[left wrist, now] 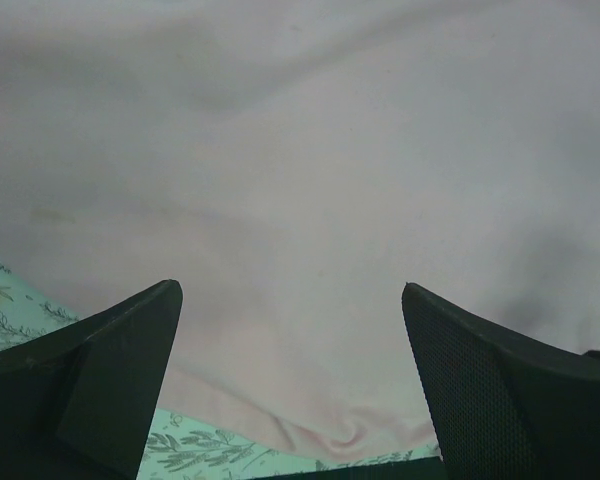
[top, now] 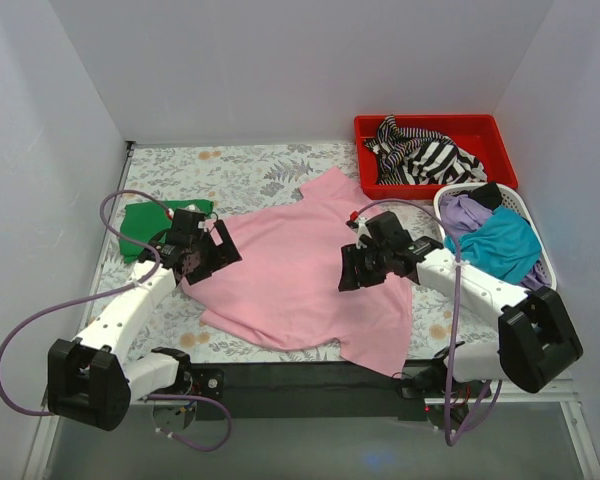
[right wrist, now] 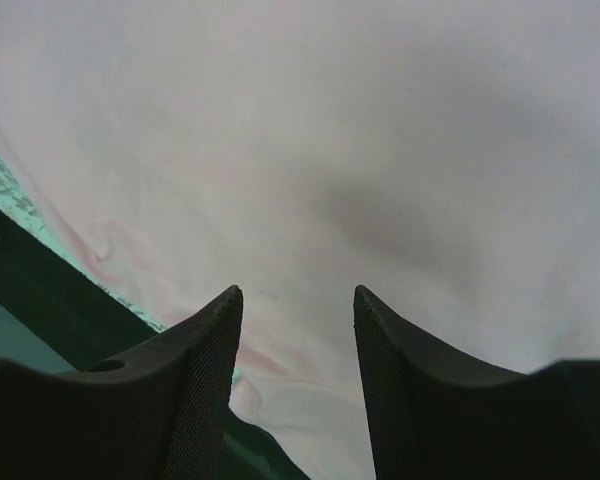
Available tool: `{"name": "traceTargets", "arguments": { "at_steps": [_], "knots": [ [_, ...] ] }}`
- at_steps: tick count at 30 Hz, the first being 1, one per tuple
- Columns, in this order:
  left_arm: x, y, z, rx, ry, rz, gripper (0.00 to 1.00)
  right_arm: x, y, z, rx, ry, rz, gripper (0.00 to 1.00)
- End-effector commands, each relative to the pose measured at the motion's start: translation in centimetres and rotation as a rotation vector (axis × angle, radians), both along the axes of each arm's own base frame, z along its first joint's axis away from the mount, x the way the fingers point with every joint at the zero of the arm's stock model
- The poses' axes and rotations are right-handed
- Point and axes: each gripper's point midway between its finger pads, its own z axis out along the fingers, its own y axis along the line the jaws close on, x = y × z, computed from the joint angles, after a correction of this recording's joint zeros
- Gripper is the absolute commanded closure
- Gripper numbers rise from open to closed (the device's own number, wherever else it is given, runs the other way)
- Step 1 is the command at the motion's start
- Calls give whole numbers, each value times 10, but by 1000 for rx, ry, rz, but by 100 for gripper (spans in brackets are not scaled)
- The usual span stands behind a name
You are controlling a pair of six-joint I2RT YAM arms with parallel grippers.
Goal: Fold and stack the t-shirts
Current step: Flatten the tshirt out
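A large light pink t-shirt (top: 295, 275) lies spread, somewhat rumpled, across the middle of the table. My left gripper (top: 202, 268) hovers over its left edge, open wide; in the left wrist view that gripper (left wrist: 292, 286) frames pink cloth (left wrist: 310, 180) and its wrinkled hem with nothing between the fingers. My right gripper (top: 352, 278) sits over the shirt's right half. In the right wrist view it (right wrist: 298, 290) stands open above smooth pink cloth (right wrist: 380, 150), gripping nothing. A dark green t-shirt (top: 140, 225) lies folded at the far left, behind the left arm.
A red bin (top: 500, 150) at the back right holds a black-and-white striped shirt (top: 425, 155). A white basket (top: 545, 262) beside the right arm holds purple (top: 465, 212) and teal (top: 500, 245) shirts. Floral tablecloth (top: 250, 170); a black strip (top: 300, 378) runs along the near edge.
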Motion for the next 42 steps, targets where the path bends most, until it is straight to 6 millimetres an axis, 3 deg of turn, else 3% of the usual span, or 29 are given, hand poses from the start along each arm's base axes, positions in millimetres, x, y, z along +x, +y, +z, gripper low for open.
{"name": "traceTargets", "arguments": {
  "at_steps": [1, 5, 10, 15, 18, 19, 24, 31, 34, 42],
  "knots": [
    [-21, -10, 11, -54, 59, -26, 8, 26, 5, 12, -7, -90, -23, 45],
    [-60, 15, 9, -4, 149, 121, 8, 37, 10, 9, -22, -90, -19, 44],
    [-90, 34, 7, 45, 209, 220, 8, 44, 16, 11, -22, -105, 13, 44],
    [-111, 21, -1, -80, 216, 224, 8, 41, 16, 9, -21, -104, 38, 44],
    [-129, 27, -4, -83, 231, 260, 8, 36, 16, 10, -9, -98, 57, 44],
    [-128, 28, 0, -83, 210, 257, 2, 33, 15, 8, -10, -95, 61, 43],
    [-130, 40, 15, -19, 202, 277, 2, 27, 10, 6, -16, -98, 62, 43],
    [-121, 25, -5, -30, 254, 184, 2, 18, 1, 3, -16, -100, 29, 43],
    [-128, 15, -16, -77, 289, 153, 15, 17, -2, 0, -24, -101, 20, 43],
    [-128, 10, -17, -145, 271, 204, 25, 13, -5, -7, -34, -87, 19, 43]
  ]
}}
